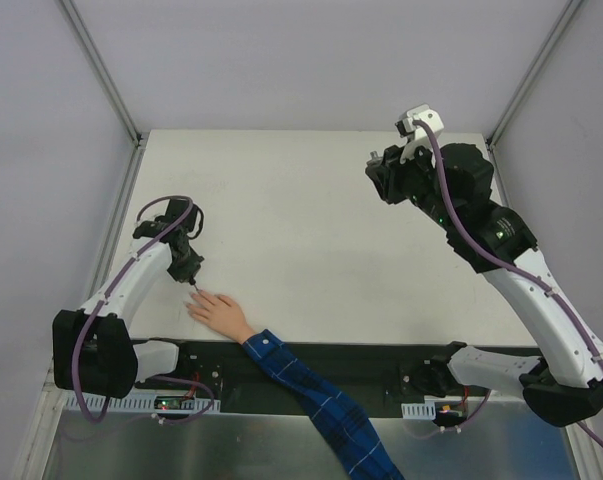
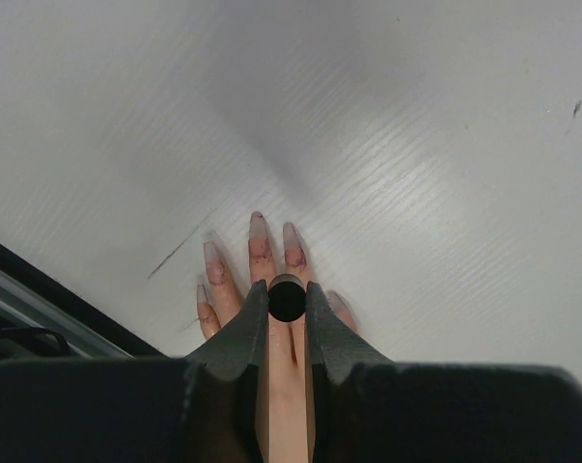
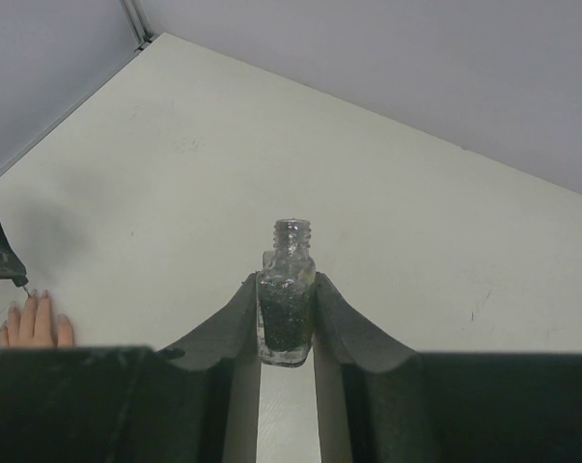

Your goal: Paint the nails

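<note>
A pale hand (image 1: 221, 312) lies flat at the table's near left, its arm in a blue plaid sleeve (image 1: 316, 395). Its long nails (image 2: 259, 228) show reddish smears. My left gripper (image 1: 191, 282) hangs right over the fingers. In the left wrist view the left gripper (image 2: 287, 294) is shut on a round black brush cap (image 2: 287, 302), which points down at the fingers. My right gripper (image 1: 381, 178) is raised at the far right. In its own view the right gripper (image 3: 287, 289) is shut on a small uncapped bottle of dark glittery polish (image 3: 291, 241), held upright.
The white table (image 1: 311, 230) has grey walls on three sides with metal corner posts (image 1: 106, 75). A black strip (image 1: 381, 360) runs along the near edge by the arm bases. The hand (image 3: 35, 323) shows at the far left of the right wrist view.
</note>
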`<state>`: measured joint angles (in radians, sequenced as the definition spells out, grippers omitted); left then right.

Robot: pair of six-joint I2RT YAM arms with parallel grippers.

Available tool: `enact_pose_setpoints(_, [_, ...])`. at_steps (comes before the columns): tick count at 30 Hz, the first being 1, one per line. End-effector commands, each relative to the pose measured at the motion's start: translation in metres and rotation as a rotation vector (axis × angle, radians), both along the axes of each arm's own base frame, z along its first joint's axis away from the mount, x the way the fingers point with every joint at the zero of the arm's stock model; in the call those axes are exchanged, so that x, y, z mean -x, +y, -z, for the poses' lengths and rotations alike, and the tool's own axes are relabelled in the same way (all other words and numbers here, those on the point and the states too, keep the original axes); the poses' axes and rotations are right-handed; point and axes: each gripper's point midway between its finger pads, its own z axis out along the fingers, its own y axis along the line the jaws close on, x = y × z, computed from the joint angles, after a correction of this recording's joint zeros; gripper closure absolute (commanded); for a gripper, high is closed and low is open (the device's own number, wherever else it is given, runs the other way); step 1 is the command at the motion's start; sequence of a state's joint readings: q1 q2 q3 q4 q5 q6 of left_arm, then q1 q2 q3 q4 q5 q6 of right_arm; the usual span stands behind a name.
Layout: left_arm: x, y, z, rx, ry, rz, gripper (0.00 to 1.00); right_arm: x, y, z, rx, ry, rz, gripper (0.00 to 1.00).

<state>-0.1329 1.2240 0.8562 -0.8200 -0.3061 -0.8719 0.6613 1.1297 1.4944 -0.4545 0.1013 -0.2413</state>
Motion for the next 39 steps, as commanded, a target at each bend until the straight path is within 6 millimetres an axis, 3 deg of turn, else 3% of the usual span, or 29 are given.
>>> enact_pose_setpoints(1, [-0.008,0.007,-0.005,-0.013,-0.013,-0.058,1.00,-0.003,-0.005,-0.028,-0.035,-0.067,0.019,1.00])
enact_pose_setpoints(15, [-0.017,0.005,0.001,0.000,-0.003,-0.055,1.00,-0.012,-0.006,-0.026,-0.030,-0.059,0.035,1.00])
enact_pose_setpoints(39, [-0.016,0.003,0.018,0.012,0.041,-0.068,1.00,-0.018,-0.011,-0.026,-0.032,-0.055,0.057,1.00])
